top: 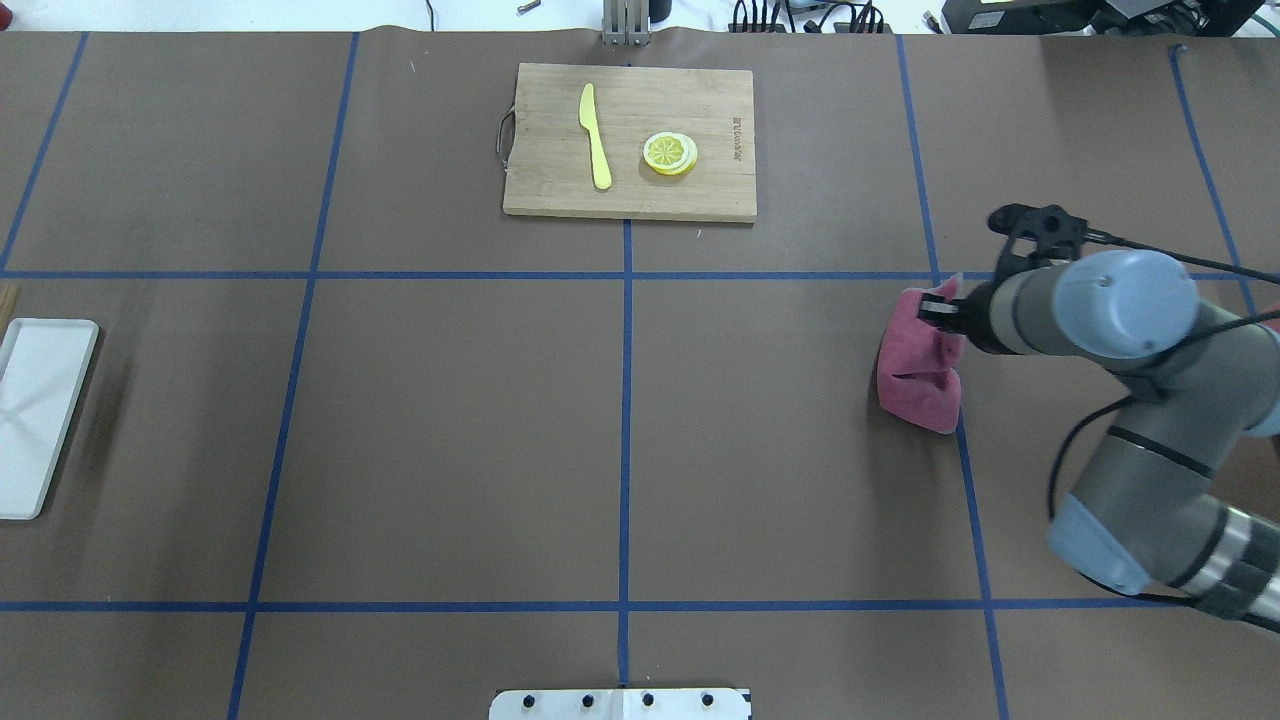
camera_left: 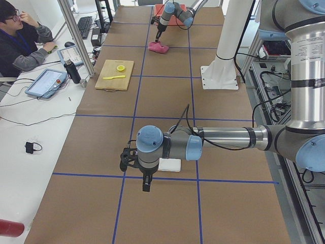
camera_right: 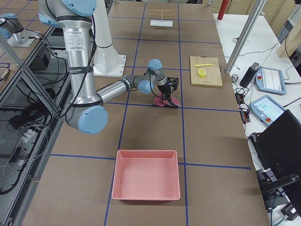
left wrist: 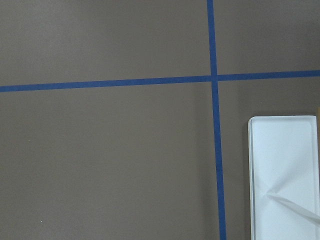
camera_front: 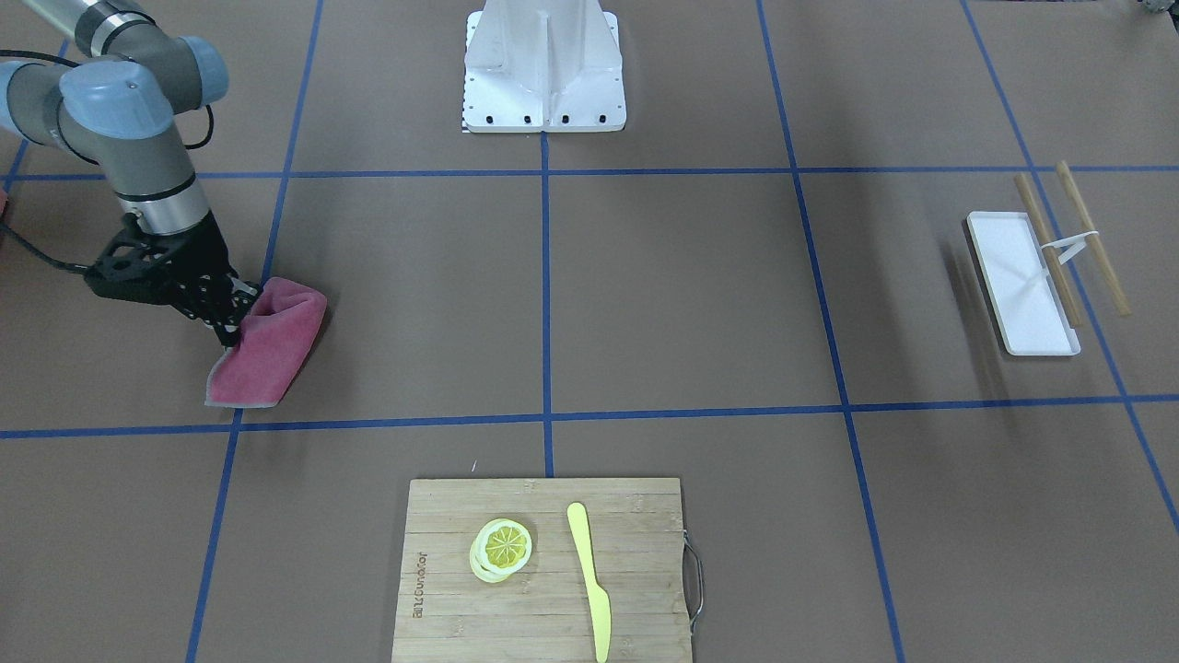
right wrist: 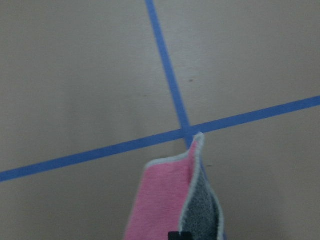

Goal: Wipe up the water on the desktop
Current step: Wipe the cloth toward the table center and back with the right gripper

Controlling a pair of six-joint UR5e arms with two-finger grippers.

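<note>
The brown desktop (camera_front: 645,295) with blue tape lines spans every view; no water shows on it. A pink cloth (camera_front: 272,354) lies partly on the desktop by a tape crossing, with one edge lifted. My right gripper (camera_front: 226,318) is shut on that raised edge, also seen from above (top: 940,310), where the pink cloth (top: 915,385) hangs below it. The right wrist view shows the pink cloth (right wrist: 160,200) folded with its grey underside. My left gripper (camera_left: 145,183) hovers over the desktop beside the white tray (camera_left: 169,164); I cannot tell whether it is open or shut.
A wooden cutting board (camera_front: 442,571) holds lemon slices (camera_front: 502,548) and a yellow knife (camera_front: 589,580). The white tray (camera_front: 1022,281) is the base of a stand with wooden bars. A pink bin (camera_right: 146,174) sits near the right end. A person (camera_left: 20,40) sits at a side desk.
</note>
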